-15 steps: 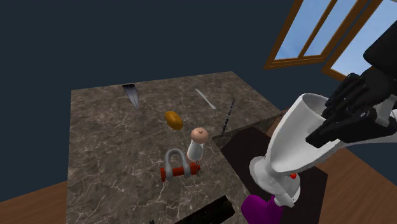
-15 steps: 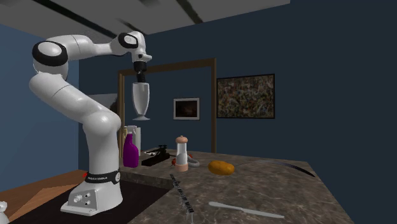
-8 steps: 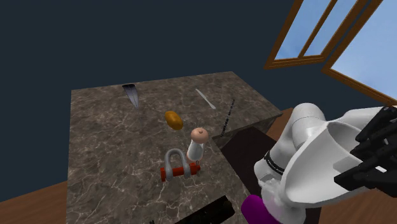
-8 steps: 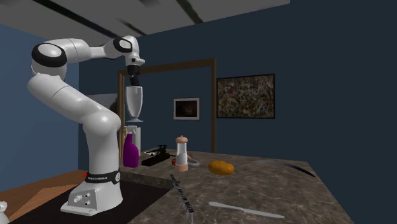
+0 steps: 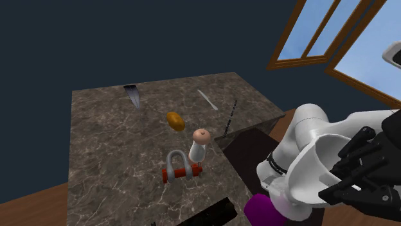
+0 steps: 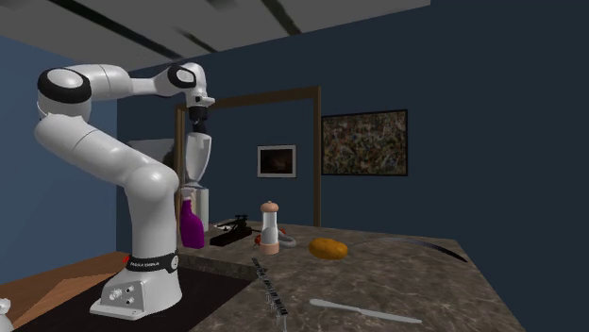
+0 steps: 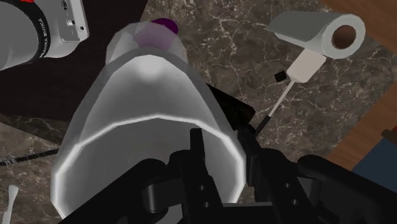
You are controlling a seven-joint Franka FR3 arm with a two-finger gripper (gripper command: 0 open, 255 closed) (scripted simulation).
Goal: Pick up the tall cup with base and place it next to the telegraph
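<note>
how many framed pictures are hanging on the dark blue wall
2. A small picture shows inside the big wooden frame. A larger picture hangs just past that frame, toward the second exterior view's right. Others may hang beyond the view's edges.

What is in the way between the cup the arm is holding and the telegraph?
Nothing stands in the open air between them. The gripper holds the cup high, roughly over the purple bottle that stands beside the black telegraph; lowering straight down would probably meet that bottle, so shift toward the telegraph first.
</note>
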